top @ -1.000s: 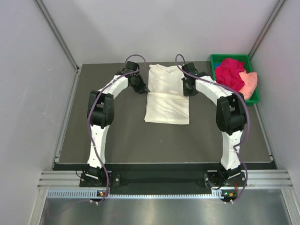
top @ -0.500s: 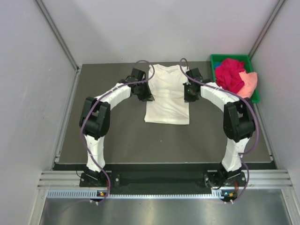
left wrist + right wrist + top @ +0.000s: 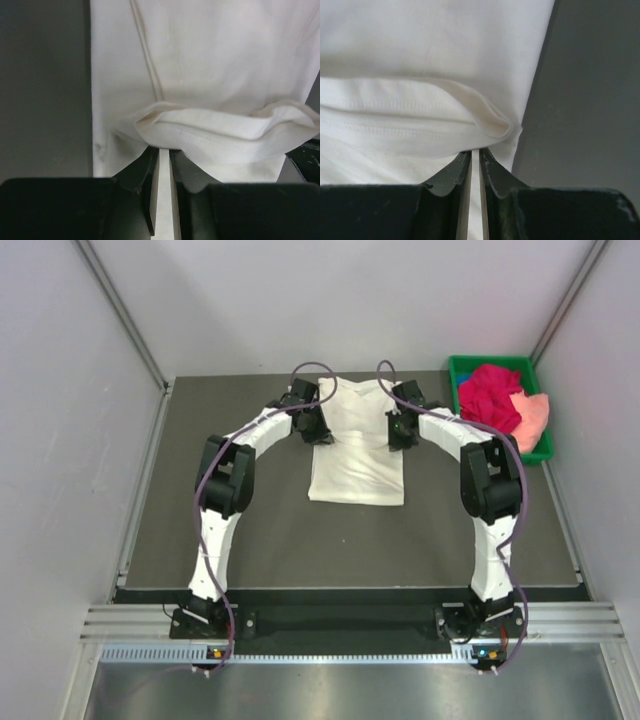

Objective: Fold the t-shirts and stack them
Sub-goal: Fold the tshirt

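Cream-white t-shirt (image 3: 357, 455) pinched at both long sides by the two grippers.

On the dark table (image 3: 250, 530), the cream-white t-shirt lies flat as a narrow rectangle in the middle of the far half, collar toward the far edge. A green tray (image 3: 462, 367) sits at the far right corner, holding the crumpled magenta-red t-shirt (image 3: 490, 395) with the peach-pink t-shirt (image 3: 535, 418) spilling over the tray's right rim. The left gripper (image 3: 164, 152) meets the shirt's left edge and the right gripper (image 3: 475, 152) its right edge. Each has its jaws drawn to a narrow slit, nipping a raised fold of the cloth.
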Robot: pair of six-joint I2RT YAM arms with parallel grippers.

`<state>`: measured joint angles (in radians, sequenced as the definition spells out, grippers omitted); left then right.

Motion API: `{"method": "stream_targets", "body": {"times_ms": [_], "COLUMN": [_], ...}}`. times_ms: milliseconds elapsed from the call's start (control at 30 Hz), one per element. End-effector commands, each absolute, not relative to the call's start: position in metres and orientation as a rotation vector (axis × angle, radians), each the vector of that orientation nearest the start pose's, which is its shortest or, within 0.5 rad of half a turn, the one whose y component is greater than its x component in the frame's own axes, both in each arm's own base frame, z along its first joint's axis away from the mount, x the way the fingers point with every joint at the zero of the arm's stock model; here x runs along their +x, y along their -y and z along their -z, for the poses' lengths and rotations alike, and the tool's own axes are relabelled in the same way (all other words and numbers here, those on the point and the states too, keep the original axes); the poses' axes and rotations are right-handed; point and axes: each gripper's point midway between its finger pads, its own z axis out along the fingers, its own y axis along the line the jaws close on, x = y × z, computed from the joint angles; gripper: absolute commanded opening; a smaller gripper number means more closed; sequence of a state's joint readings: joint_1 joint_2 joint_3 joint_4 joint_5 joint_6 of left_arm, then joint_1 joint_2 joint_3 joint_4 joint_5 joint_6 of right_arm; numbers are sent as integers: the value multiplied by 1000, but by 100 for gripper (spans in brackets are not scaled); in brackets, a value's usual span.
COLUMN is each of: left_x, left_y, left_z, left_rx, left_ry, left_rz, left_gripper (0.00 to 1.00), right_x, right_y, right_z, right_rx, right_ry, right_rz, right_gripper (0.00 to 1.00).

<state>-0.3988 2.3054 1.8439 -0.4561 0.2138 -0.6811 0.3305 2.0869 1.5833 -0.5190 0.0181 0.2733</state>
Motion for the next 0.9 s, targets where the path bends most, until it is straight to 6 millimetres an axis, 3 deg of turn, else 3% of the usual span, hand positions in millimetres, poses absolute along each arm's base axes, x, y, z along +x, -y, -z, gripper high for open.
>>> {"method": "stream_targets", "body": {"times_ms": [0,67,267,367,433,467,533,567,600,633,667,733,833,867], "left_x": [529,541,559,560,551,546,520,494,483,472,444,413,387,383], "left_y": [273,269,252,241,233,229,224,224,224,224,226,230,231,231], "left_z": [-69,-75,-65,-76,-100,-107,-124,-106,-127,-127,-122,-115,-101,-103], "left_rx": [-270,-290,-359,-374,-359,-335,-309,-280,-252,-220,-187,-147,-115,-105], "left_ry": [-2487,-2458,-2438,-2441,-2437,-2432,-2436,-2506,-2473,-2480,-2513,-2529,-2543,-2535], "left_rz": [666,664,651,666,646,629,646,664,697,715,778,871,932,940], "left_gripper": [19,19,19,20,22,23,28,29,29,31,31,34,36,38], "right_x": [503,513,529,525,513,507,483,472,451,439,417,387,364,354], "right_y": [-154,-150,-148,-146,-140,-138,-142,-145,-151,-152,-156,-156,-152,-151], "right_z": [-76,-77,-84,-95,-102,-123,-125,-143,-133,-149,-132,-131,-132,-122], "right_rx": [-40,-30,-16,-19,10,25,32,31,18,6,-15,-59,-97,-107], "right_ry": [-2491,-2475,-2441,-2441,-2460,-2429,-2474,-2458,-2507,-2477,-2521,-2525,-2516,-2531], "right_rz": [-176,-165,-184,-176,-158,-170,-225,-273,-340,-379,-439,-492,-521,-553], "right_gripper": [11,12,14,16,20,22,28,30,32,33,34,37,41,42]}}
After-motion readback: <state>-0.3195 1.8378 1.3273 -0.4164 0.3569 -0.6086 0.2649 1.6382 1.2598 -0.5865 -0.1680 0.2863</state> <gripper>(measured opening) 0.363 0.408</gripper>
